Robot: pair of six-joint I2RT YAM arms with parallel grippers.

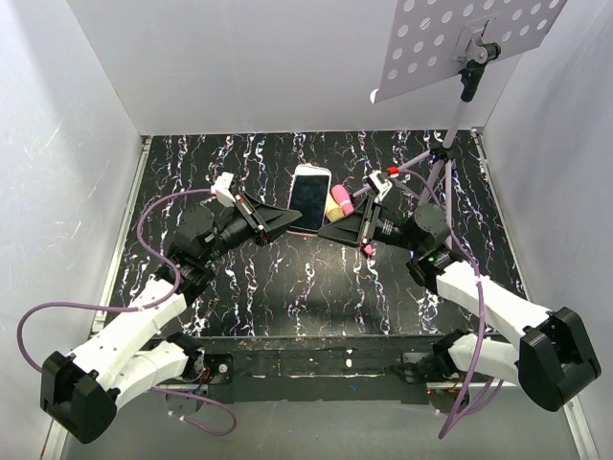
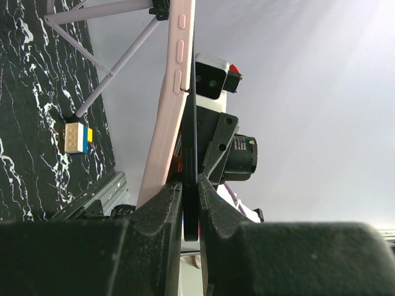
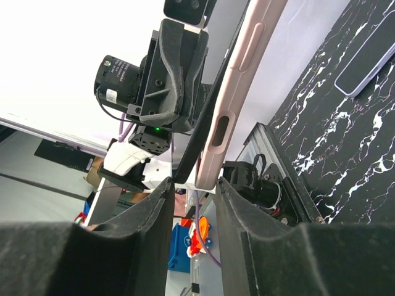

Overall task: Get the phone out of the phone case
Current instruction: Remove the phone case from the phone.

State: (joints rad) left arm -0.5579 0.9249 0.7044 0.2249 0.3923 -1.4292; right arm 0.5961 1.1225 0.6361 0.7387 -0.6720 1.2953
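Observation:
The phone case (image 2: 168, 117), salmon pink, is held edge-on in the air between both grippers; it also shows in the right wrist view (image 3: 237, 80). The phone (image 2: 190, 142) is a thin dark slab beside it, parted from the case along one side; the right wrist view shows it too (image 3: 207, 129). My left gripper (image 2: 191, 186) is shut on the phone's edge. My right gripper (image 3: 192, 184) is at the same end, from the opposite side, one finger on the case, the other at the phone's corner. In the top view the grippers (image 1: 292, 223) (image 1: 328, 230) meet mid-table.
Another bare dark-screened phone (image 1: 310, 195) lies flat behind the grippers, also in the right wrist view (image 3: 370, 55). A pink stick (image 1: 337, 203) lies beside it. A tripod stand (image 1: 450, 144) with a perforated plate (image 1: 460, 38) stands back right. A small toy brick (image 2: 77, 137) is near its foot.

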